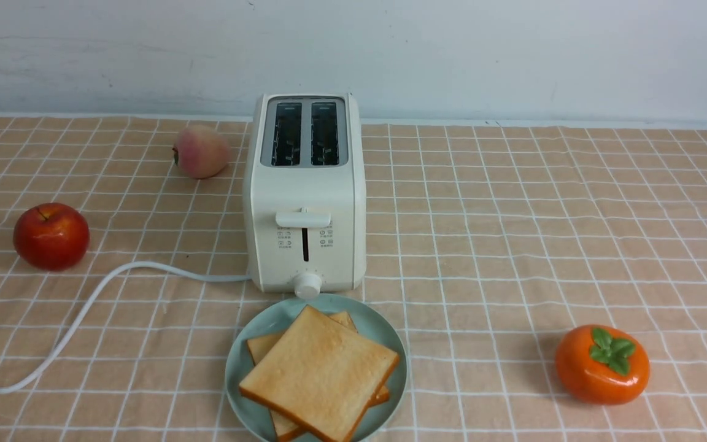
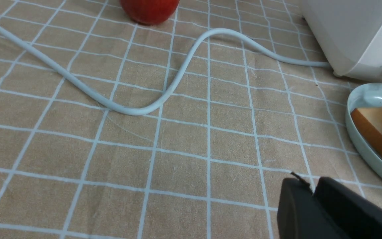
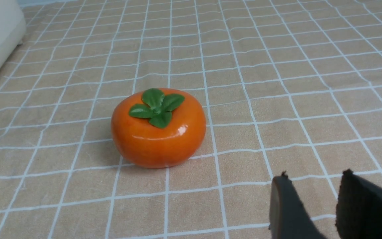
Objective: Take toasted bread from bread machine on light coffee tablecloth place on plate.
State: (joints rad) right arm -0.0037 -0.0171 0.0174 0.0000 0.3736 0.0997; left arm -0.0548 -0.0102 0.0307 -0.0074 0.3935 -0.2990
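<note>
Front view, apple [image 1: 51, 236], peach [image 1: 201, 151], persimmon [image 1: 602, 364], left gripper [image 2: 313, 190] closed, right gripper [image 3: 313, 184] parted, empty

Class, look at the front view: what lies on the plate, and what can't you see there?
Two slices of toast lie stacked on the plate, the top slice skewed over the lower slice. Most of the lower slice is covered.

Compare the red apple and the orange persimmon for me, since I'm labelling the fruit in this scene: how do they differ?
The apple is deep red with yellowish streaks; the persimmon is plain glossy orange. The apple is rounder, with a thin dark stem in a dip on top; the persimmon is squat and flattened, with green leaves on top. The apple sits on the robot's left of the toaster, the persimmon nearer on the right. Both stand upright on the checked cloth, untouched.
</note>
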